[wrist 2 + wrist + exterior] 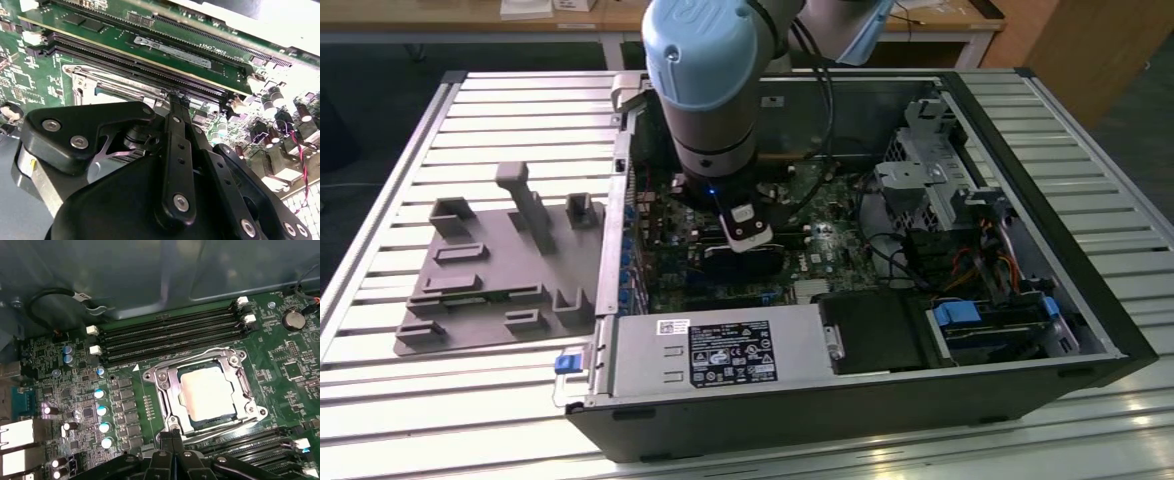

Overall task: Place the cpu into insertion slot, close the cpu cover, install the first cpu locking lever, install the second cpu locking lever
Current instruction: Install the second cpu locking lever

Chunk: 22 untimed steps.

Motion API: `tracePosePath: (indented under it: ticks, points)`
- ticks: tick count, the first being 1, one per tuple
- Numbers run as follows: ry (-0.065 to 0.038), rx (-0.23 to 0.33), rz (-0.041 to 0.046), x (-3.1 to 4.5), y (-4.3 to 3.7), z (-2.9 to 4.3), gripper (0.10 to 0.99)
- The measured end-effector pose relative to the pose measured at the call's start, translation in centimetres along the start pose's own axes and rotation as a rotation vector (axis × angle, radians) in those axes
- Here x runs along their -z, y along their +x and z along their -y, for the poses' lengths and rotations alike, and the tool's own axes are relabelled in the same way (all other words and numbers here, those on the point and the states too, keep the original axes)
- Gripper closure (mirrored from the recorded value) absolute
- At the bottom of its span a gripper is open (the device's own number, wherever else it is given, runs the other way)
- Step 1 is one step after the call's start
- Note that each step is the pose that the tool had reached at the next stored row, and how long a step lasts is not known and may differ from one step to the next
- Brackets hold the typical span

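Observation:
In the first wrist view the cpu [207,392], a silver-grey square, lies in the insertion slot [252,392] on the green board. The cpu cover [166,395], a grey metal frame, lies flat around it. A thin wire lever [210,350] runs along the side of the socket that faces the memory slots. My gripper [172,433] is shut, its black fingertips pressed together right at one corner of the socket frame, with nothing visible between them. In the second wrist view the gripper [175,98] points at the socket's metal frame [95,80]. In the exterior view the gripper [750,240] hangs low inside the open case.
The open computer case [881,410] lies on a slatted metal table [400,160]. Long black memory slots [170,335] run beside the socket. Capacitors [102,410] stand near it. A power supply [707,350] and drive bays [987,320] fill the near side. A grey fixture plate [494,270] lies at the exterior view's left.

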<state>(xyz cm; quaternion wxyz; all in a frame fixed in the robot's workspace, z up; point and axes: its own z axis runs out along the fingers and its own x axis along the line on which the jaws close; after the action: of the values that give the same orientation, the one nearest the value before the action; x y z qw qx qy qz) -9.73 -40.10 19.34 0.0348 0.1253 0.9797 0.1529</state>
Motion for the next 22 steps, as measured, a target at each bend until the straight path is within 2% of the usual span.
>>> tracePosePath:
  ticks: [5,12,14,19,22]
  points:
    - [-0.009,-0.001,-0.0020,-0.31,0.18,0.14,0.984]
    - [-0.009,-0.001,-0.0022,-0.48,0.25,0.22,0.984]
    - [-0.010,-0.001,-0.0019,-0.21,0.24,0.11,0.984]
    - [-0.009,-0.001,-0.0021,1.44,0.19,-0.41,0.984]
    - [-0.009,-0.002,-0.0017,2.16,0.17,-0.64,0.984]
